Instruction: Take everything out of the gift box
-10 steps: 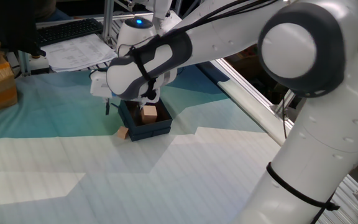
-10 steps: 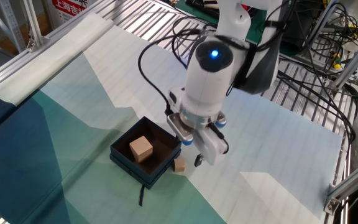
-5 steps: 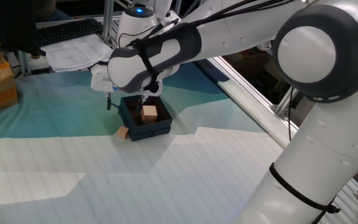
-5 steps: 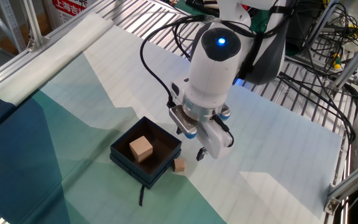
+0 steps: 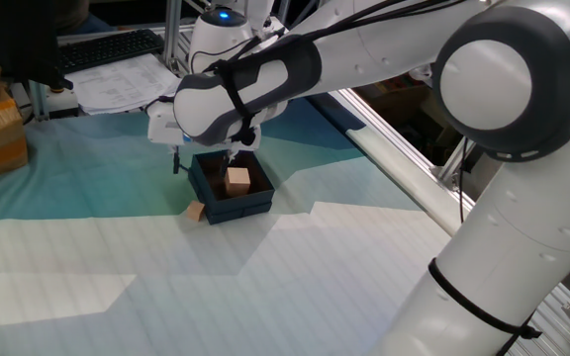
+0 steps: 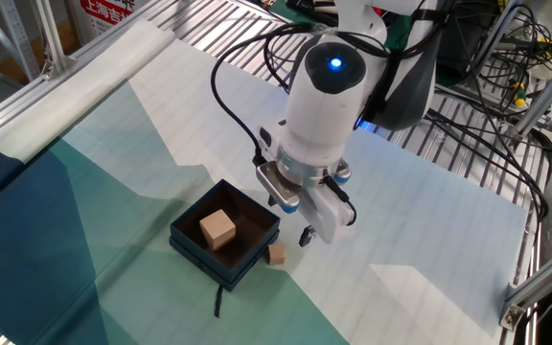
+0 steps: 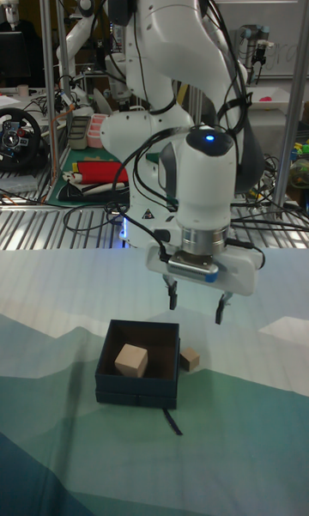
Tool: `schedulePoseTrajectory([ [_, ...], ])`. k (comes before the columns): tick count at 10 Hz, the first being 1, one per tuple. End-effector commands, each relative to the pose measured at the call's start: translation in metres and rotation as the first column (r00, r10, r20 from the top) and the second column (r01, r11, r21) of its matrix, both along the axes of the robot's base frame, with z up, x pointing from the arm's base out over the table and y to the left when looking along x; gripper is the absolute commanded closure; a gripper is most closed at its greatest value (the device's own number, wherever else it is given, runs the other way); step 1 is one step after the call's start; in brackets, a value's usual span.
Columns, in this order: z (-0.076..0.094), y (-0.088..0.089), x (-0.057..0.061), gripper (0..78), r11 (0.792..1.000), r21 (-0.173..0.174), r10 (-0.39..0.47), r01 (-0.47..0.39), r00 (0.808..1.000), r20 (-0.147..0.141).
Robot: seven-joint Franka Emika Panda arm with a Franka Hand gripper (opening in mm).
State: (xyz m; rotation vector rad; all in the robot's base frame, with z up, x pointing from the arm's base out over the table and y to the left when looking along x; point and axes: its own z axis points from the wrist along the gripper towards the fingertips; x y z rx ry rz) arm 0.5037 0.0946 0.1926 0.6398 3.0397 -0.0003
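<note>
From one fixed view, the gift box (image 5: 231,188) is sitting on the worktop (image 5: 117,277) with the cube (image 5: 237,179) inside; the smaller block (image 5: 197,212) is lying just outside its wall.

From the other fixed view, the tool (image 6: 305,226) is hanging beside the box.

In the tall fixed view, its fingers (image 7: 172,294) are standing apart, holding nothing.

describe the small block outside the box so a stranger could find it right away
Find the dark navy gift box on the teal cloth below the open gripper. Against its outer wall, on the cloth, sits the smaller wooden block. The larger cube is inside the box instead.
</note>
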Motion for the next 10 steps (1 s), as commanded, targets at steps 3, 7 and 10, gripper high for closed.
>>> schedulePoseTrajectory([
  [3,0.003,-0.049,0.018,0.1,0.993,-0.018,0.117,-0.117,0.993,0.003],
  [7,0.001,-0.071,0.023,0.1,0.986,-0.020,0.168,-0.168,0.986,0.001],
  [10,-0.007,-0.096,0.025,0.1,0.975,-0.024,0.221,-0.221,0.975,0.004],
])
